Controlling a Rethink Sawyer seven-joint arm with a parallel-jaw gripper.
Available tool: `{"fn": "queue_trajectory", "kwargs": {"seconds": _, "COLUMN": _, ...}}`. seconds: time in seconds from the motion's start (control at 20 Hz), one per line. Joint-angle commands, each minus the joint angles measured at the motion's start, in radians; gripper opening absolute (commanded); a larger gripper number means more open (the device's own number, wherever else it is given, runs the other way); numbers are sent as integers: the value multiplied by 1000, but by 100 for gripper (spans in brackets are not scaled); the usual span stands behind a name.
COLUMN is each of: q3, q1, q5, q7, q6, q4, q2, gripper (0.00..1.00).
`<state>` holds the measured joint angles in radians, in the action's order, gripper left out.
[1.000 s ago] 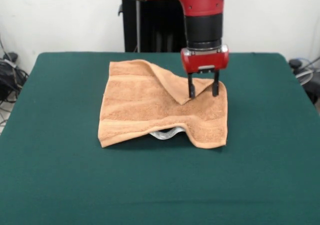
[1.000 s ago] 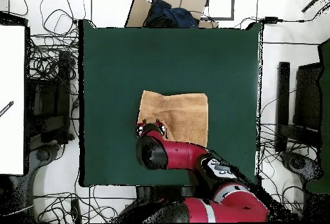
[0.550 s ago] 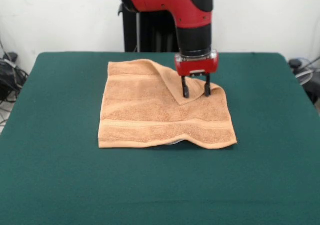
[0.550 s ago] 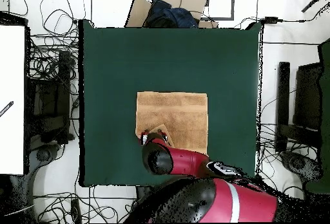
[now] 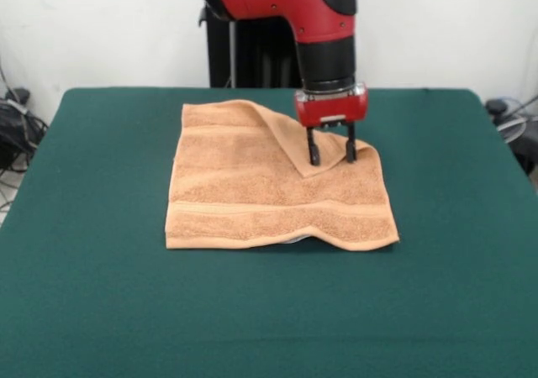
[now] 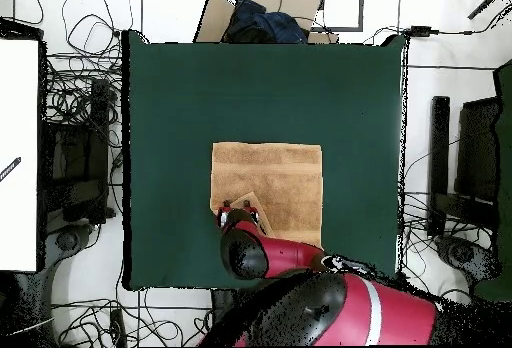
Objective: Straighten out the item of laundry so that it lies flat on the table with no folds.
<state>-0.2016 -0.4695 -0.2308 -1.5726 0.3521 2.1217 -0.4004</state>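
Orange-tan towel lies mid-table, near edge almost flat w/ a slight ripple. Beyond that, one far corner is folded over as a triangular flap. Gripper is over the flap edge, fingers parted, nothing pinched. Best approach: pinch the tip, then drag it outward to the towel's far corner.

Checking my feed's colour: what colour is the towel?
Orange-tan, with woven bands of the same colour; the towel shows best in the front view.

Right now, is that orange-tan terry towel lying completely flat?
Not quite: the orange-tan terry towel is mostly spread, but one corner is folded over beneath the gripper.
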Motion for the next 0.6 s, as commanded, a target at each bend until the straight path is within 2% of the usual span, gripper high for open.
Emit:
{"fn": "queue_trajectory", "kwargs": {"seconds": 0.05, "q3": -40, "q1": 46, "q5": 34, "q7": -242, "q6": 29, "q4": -13, "q2": 66, "gripper": 100}}
{"fn": "queue_trajectory", "kwargs": {"seconds": 0.25, "q3": -6, "q1": 84, "q5": 79, "q7": -236, "q6": -16, "q4": -3, "q2": 13, "gripper": 100}}
{"fn": "queue_trajectory", "kwargs": {"seconds": 0.4, "q3": -5, "q1": 89, "q5": 85, "q7": -241, "q6": -29, "q4": 16, "q2": 9, "gripper": 100}}
{"fn": "queue_trajectory", "kwargs": {"seconds": 0.6, "q3": 38, "q1": 126, "q5": 117, "q7": -198, "q6": -125, "q4": 1, "q2": -15, "gripper": 100}}
